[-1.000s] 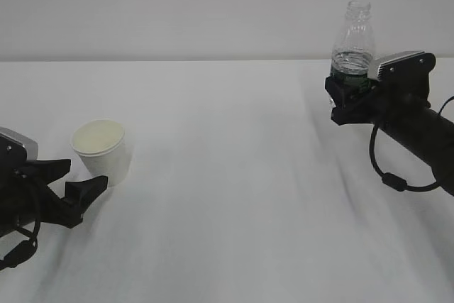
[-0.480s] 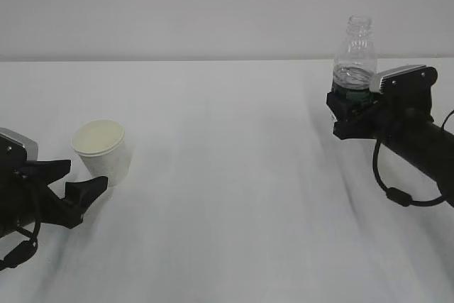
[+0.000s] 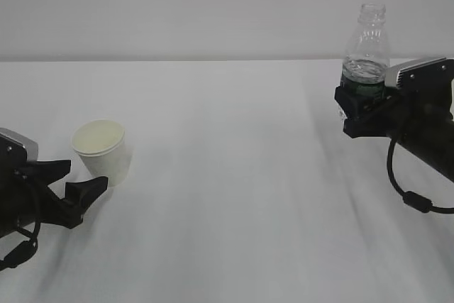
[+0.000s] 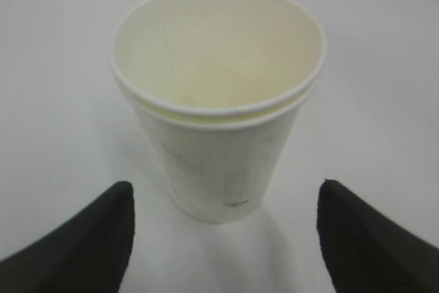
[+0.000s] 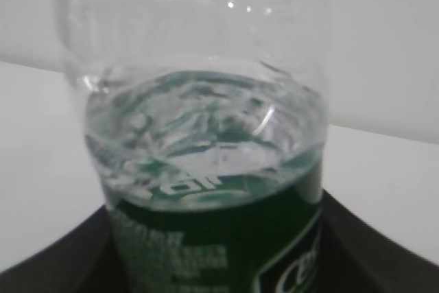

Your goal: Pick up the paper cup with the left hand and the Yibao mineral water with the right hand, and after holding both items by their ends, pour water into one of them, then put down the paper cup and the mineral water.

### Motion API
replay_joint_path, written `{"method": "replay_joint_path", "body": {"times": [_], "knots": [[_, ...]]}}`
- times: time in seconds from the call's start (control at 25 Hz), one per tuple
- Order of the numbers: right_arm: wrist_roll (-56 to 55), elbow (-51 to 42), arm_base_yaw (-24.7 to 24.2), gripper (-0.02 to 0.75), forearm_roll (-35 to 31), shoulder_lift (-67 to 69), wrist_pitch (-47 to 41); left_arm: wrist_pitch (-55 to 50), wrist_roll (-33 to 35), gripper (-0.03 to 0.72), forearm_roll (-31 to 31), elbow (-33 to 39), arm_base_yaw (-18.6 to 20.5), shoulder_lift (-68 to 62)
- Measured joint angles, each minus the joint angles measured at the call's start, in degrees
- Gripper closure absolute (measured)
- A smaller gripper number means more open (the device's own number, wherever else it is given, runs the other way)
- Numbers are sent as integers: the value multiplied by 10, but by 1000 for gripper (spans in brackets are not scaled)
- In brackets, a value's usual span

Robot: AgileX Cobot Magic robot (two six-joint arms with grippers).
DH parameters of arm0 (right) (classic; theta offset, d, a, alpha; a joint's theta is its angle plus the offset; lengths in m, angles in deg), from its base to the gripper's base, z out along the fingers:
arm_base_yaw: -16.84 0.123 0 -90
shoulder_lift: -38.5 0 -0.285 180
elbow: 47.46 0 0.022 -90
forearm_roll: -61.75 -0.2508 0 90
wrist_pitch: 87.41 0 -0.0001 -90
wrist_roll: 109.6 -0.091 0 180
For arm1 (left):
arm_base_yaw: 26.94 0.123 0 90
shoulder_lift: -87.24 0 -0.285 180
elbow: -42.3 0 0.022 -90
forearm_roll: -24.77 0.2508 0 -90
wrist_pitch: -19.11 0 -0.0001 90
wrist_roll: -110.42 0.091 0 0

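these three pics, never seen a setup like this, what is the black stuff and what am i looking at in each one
The black parts are two robot arms, each ending in a two-finger gripper. The wide picture is from a camera in front of a white table. The other two come from small cameras on each arm's wrist.

On the left, a paper cup stands upright on the table. The left gripper sits open just before it, not touching; its wrist view looks down into the cup, a black finger at each side.

On the right, the right gripper holds a clear, capless water bottle upright by its lower part. Its wrist view shows the water and green label up close.
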Motion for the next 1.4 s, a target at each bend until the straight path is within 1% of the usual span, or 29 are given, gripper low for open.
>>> {"method": "replay_joint_path", "body": {"times": [0.4,0.64,1.2,1.4], "knots": [[-22,-28,0,272,0,-8,0,0,0,95,0,0,0,0],[-23,-55,0,272,0,-40,0,0,0,95,0,0,0,-1],[-23,-59,0,272,-2,-54,0,0,-2,95,0,0,0,-1],[-23,-59,0,272,-2,-54,0,0,-3,95,3,-21,0,-12]]}}
